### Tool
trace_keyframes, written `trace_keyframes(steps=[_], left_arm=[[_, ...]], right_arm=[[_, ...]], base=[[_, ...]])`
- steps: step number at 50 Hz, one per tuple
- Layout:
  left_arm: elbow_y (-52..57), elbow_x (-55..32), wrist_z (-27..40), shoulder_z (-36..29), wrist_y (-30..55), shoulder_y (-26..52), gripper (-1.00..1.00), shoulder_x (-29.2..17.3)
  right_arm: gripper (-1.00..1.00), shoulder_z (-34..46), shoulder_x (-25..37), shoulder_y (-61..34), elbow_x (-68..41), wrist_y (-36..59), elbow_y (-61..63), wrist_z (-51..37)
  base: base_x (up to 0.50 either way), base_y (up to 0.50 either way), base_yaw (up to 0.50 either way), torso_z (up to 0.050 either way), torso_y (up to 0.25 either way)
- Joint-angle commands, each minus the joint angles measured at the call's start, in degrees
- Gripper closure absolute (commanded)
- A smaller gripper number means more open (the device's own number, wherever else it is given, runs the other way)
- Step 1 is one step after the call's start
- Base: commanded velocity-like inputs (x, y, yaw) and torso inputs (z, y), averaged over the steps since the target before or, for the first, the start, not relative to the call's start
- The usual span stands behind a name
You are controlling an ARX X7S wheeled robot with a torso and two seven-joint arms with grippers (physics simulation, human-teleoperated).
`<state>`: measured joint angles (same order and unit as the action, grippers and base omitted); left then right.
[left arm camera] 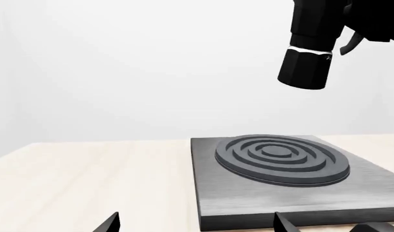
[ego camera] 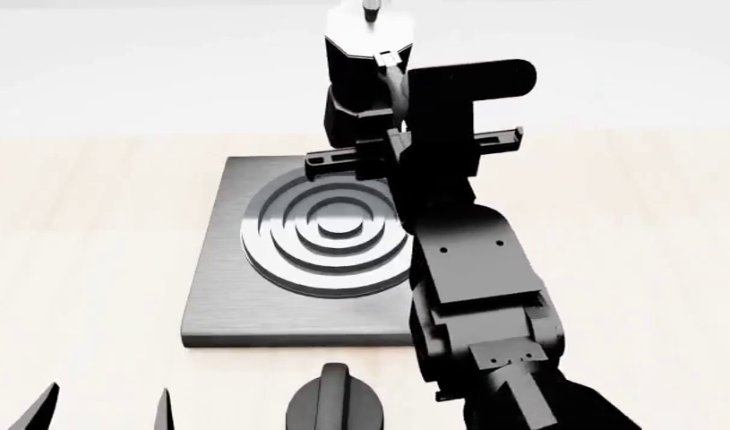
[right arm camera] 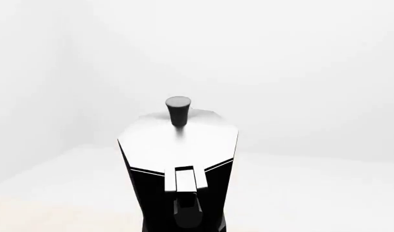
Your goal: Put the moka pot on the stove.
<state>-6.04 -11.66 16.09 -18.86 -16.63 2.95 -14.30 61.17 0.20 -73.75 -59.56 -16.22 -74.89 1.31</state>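
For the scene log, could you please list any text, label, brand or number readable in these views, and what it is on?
None: no text shows in any view.
The moka pot, held in the right gripper, is unmarked.
The stove, dial and table are unmarked too.

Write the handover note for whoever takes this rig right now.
Right tool: shut on the moka pot, gripped near its handle and held in the air, upright.
Left tool: open, empty, low near the stove's front edge.
Stove: flat on the table, rings bare.
Dial knob: in front of the stove, untouched.
Done: pot picked up and carried above the stove's far side.
Left: centre it over the rings, lower until it sits, open the right tool, withdraw.
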Motion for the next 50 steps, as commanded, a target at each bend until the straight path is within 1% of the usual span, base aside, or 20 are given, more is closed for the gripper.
trace_keyframes(steps=[1,7,19,26,33,50], left_arm=[[-0.4,-0.6,-0.4,0.1,-1.0,0.0,-1.0,0.2],[-0.4,-0.8,-0.3,0.0,-1.1,0.0,-1.0,0.1],[-0.5,-1.0,-0.1,-0.3,-1.2,0.1,-1.0,-0.1],[-0.5,-1.1,0.0,-0.4,-1.2,0.1,-1.0,-0.1],[-0.5,-1.2,0.1,-0.5,-1.3,0.2,-1.0,-0.2],[-0.6,-1.4,0.3,-0.9,-1.5,0.3,-1.0,-0.4]], right_arm=[[1.0,15.6,-0.2,-1.1,-15.2,-2.1,1.4,-1.1],[1.0,20.9,-0.2,-1.4,-20.4,-2.6,1.5,-1.3],[1.0,26.0,-0.2,-1.3,-27.1,-1.6,1.6,-1.0],[1.0,26.9,-0.2,-0.8,-31.4,0.0,1.3,0.2],[1.0,28.7,-0.2,-0.6,-33.2,0.6,1.2,-0.4],[1.0,29.8,-0.2,0.2,-33.5,1.6,1.5,-1.4]], base=[[0.0,0.0,0.0,0.0,0.0],[0.0,0.0,0.0,0.0,0.002],[0.0,0.0,0.0,0.001,0.001],[0.0,0.0,0.0,0.0,0.001],[0.0,0.0,0.0,0.0,0.001],[0.0,0.0,0.0,0.0,0.001]])
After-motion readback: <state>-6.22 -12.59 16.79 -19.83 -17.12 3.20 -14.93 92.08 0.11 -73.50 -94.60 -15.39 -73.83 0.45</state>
